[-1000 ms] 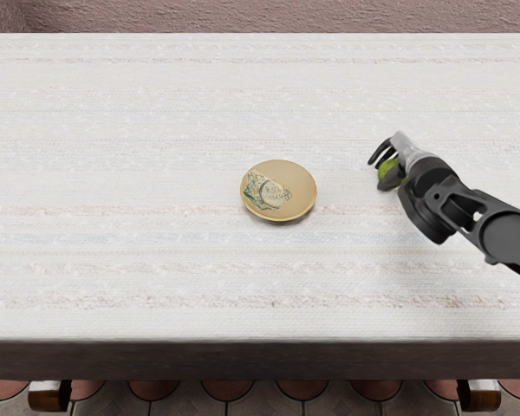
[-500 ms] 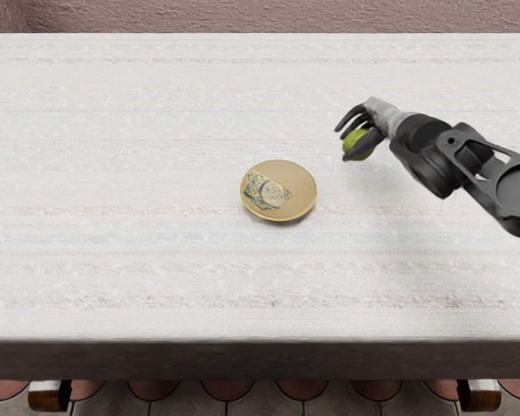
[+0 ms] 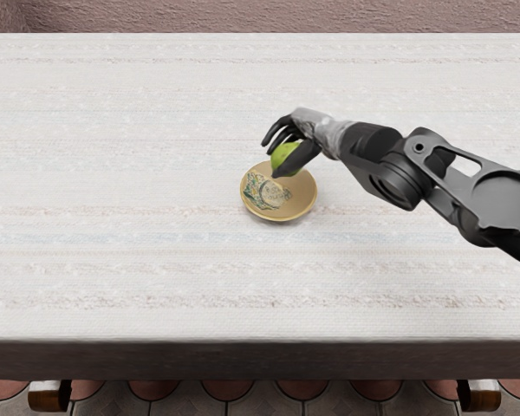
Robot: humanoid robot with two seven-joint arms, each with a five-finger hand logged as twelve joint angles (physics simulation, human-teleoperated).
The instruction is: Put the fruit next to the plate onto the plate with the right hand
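Green and roundish, a small lime-like fruit (image 3: 285,156), clasped in the black-fingered right hand (image 3: 286,146) just right of frame centre. Closed narrowly around it: dark fingers (image 3: 276,132) curled over the top and left side, thumb laid along the lower right. Touched nothing else that could be seen. Hung at the upper rim of the round golden-tan ceramic plate (image 3: 305,196), patterned green and white on its left half. Could not tell whether clear of that rim or resting on it. Looked near enough spherical, so showed no long axis, nor any stem end to give a heading. Reached in from the right edge of the frame on the dark grey jointed right arm (image 3: 433,173), slanted up and leftward from the lower right. Ended in a paler grey wrist stretched almost level toward the plate, palm turned down and to the left. Stood over a pale, whitewashed wooden table (image 3: 113,225), banded from left to right.
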